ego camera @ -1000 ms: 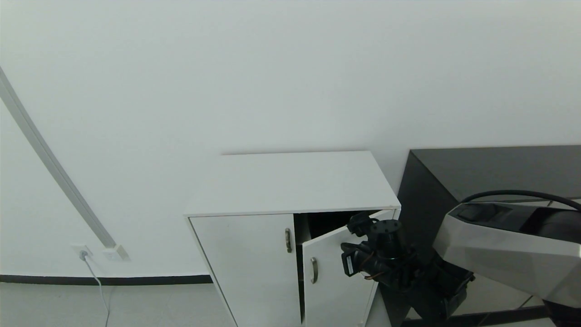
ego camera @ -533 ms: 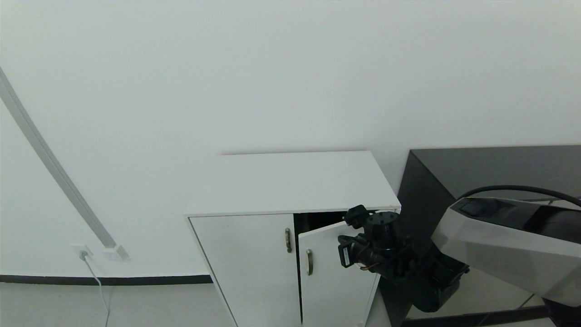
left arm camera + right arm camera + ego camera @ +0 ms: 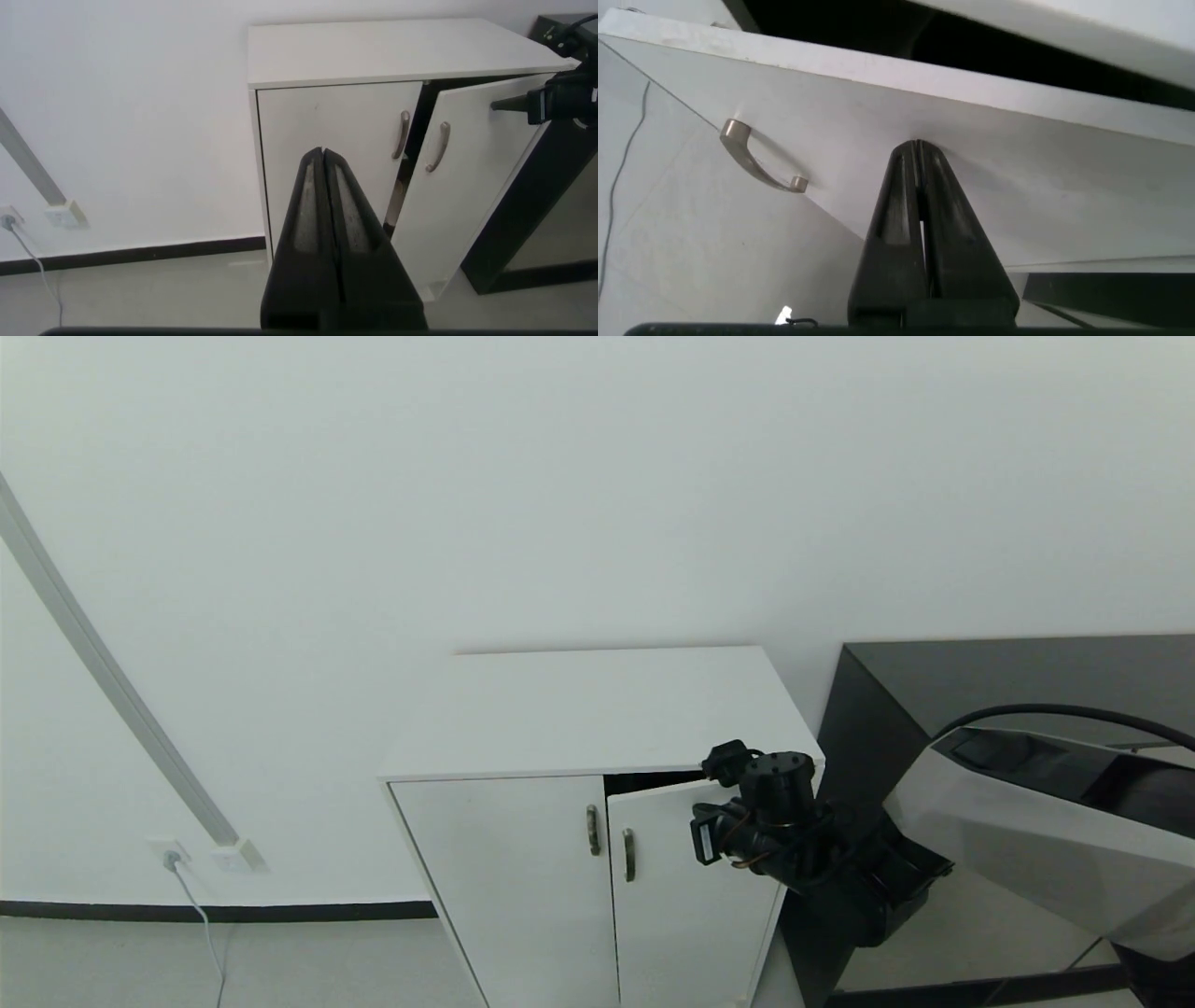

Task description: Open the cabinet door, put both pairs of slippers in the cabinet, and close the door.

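Note:
A white cabinet [image 3: 597, 709] stands against the wall with two doors. Its left door [image 3: 504, 877] is shut. Its right door [image 3: 686, 896] stands slightly ajar, with a thin dark gap along its top edge. My right gripper [image 3: 920, 147] is shut, and its tips press flat against the face of the right door [image 3: 1046, 177], beside the metal handle [image 3: 761, 161]. In the left wrist view the right gripper [image 3: 497, 105] touches the upper part of that door [image 3: 467, 205]. My left gripper [image 3: 322, 154] is shut on nothing and hangs well in front of the cabinet.
A black table [image 3: 980, 681] stands close against the cabinet's right side. A wall socket [image 3: 170, 854] with a cable and a slanted conduit [image 3: 103, 672] are at the left. Bare floor [image 3: 140, 289] lies before the cabinet.
The right door has swung from well ajar to almost shut. My right gripper moved forward with it, against its face. The dark opening has shrunk to a thin gap.

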